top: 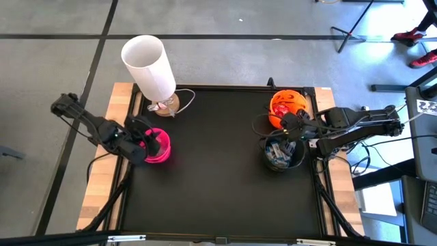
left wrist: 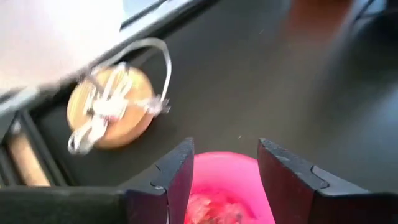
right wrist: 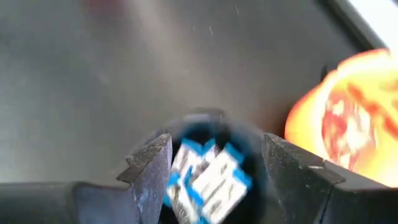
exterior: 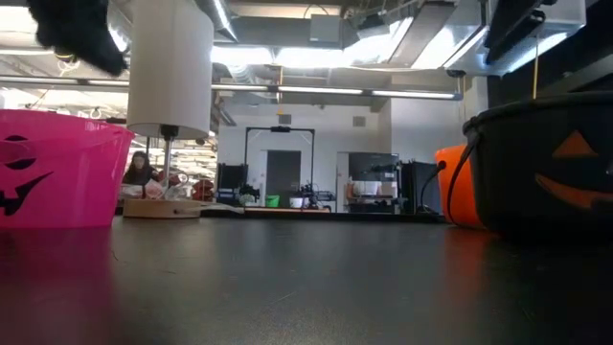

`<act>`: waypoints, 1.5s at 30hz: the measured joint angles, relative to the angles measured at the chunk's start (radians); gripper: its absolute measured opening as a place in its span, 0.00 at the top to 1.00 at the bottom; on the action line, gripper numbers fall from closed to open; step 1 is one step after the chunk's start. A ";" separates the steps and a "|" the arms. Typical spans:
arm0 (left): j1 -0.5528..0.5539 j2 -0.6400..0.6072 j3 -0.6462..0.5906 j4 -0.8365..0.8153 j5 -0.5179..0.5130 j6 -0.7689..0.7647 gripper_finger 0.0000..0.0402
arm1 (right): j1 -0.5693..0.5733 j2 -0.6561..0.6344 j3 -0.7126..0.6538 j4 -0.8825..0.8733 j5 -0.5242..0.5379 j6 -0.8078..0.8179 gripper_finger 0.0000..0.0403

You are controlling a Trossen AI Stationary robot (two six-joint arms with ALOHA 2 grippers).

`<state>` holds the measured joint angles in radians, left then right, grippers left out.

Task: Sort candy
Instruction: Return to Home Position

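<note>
A black-topped table [top: 218,184] with wooden side edges carries everything. The tall lamp [top: 149,65], a white cylinder shade on a round wooden base, stands at the table's far left corner and serves as the landmark.

The left arm reaches in from the table edge on the lamp's side. The left gripper [left wrist: 225,149] hangs over the pink plastic bucket [top: 161,147], fingers spread apart and grasping nothing. That bucket sits just in front of the lamp's base, nearer the low camera.

The right arm comes in from the edge opposite the lamp. The right gripper [right wrist: 216,142] hovers above the black pumpkin-faced bucket [top: 283,154], its fingers likewise parted and empty. This bucket stands well across the table from the lamp. The orange pumpkin bucket [top: 287,104] is just behind it, about level with the lamp's base.

The candy [right wrist: 208,177] is in the buckets. Blue-and-white wrapped pieces are piled in the black one, directly under the right gripper. Reddish pieces, blurred, lie at the bottom of the pink one. The orange one holds blurred reddish shapes that cannot be told apart.
</note>
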<state>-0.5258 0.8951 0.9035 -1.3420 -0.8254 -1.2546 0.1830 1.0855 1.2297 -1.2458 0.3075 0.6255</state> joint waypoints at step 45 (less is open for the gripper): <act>-0.070 -0.866 -0.273 1.170 0.158 1.415 1.00 | 0.262 -0.932 -0.511 1.061 0.279 -0.733 0.40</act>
<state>-0.5957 0.0293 0.6301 -0.1724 -0.6672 0.1607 0.4445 0.1539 0.7184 -0.1845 0.5862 -0.1074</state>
